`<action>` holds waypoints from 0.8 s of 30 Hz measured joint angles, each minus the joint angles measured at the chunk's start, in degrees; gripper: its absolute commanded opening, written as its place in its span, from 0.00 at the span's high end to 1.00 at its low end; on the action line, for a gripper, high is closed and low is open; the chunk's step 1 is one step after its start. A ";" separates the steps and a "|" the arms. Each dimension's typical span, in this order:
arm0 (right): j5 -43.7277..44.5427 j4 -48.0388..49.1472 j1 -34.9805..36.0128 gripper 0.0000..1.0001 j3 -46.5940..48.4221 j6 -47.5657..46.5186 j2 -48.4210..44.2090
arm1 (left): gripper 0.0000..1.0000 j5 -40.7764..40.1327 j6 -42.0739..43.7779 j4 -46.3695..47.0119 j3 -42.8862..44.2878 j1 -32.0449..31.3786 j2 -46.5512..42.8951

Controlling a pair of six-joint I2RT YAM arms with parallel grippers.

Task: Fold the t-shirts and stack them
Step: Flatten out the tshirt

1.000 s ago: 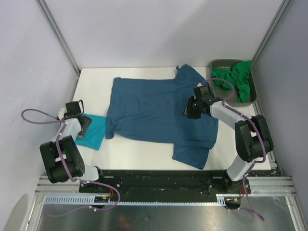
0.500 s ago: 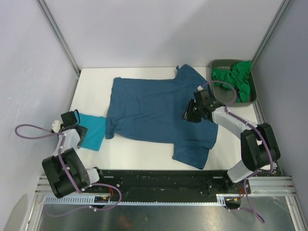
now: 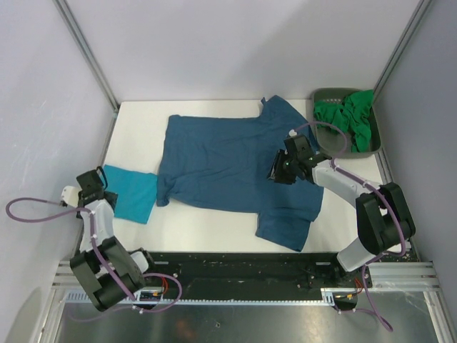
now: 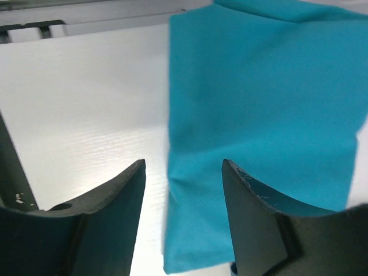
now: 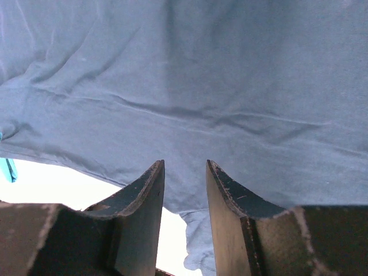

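Observation:
A dark steel-blue t-shirt [image 3: 228,168] lies spread flat across the middle of the white table. My right gripper [image 3: 278,170] hovers over its right part, jaws slightly open and empty. In the right wrist view the gripper [image 5: 185,168] is above the blue cloth [image 5: 190,75] near its hem. A folded turquoise t-shirt [image 3: 133,193] lies at the left. My left gripper [image 3: 98,189] is at its left edge, open and empty. In the left wrist view the gripper [image 4: 184,167] straddles the near edge of the turquoise cloth [image 4: 264,98]. Bright green t-shirts [image 3: 355,120] are bunched in the tray.
The dark grey tray [image 3: 323,98] stands at the back right corner against the wall. Metal frame posts rise at both back corners. The left arm's cable loops off the table's left edge. Bare white table [image 4: 80,98] lies in front of the turquoise shirt.
My left gripper has drawn back to the left and nearer the table's edge, off the turquoise shirt. My right gripper has shifted slightly toward the front over the blue shirt.

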 measured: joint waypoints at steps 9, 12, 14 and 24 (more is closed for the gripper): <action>-1.66 1.51 0.96 0.61 -0.02 -0.22 0.87 | 0.46 -0.13 -0.11 -1.40 2.25 4.57 7.61; -2.12 1.81 0.98 0.61 -0.04 -0.24 1.33 | 0.49 -0.11 -0.46 -1.29 3.32 4.68 9.62; -2.32 1.97 0.98 0.61 -0.04 -0.26 1.53 | 0.51 -0.07 -0.66 -1.07 3.74 4.72 10.62; -2.67 2.19 1.75 0.62 -0.09 -0.31 1.64 | 0.77 0.44 -2.27 0.63 3.89 4.72 14.75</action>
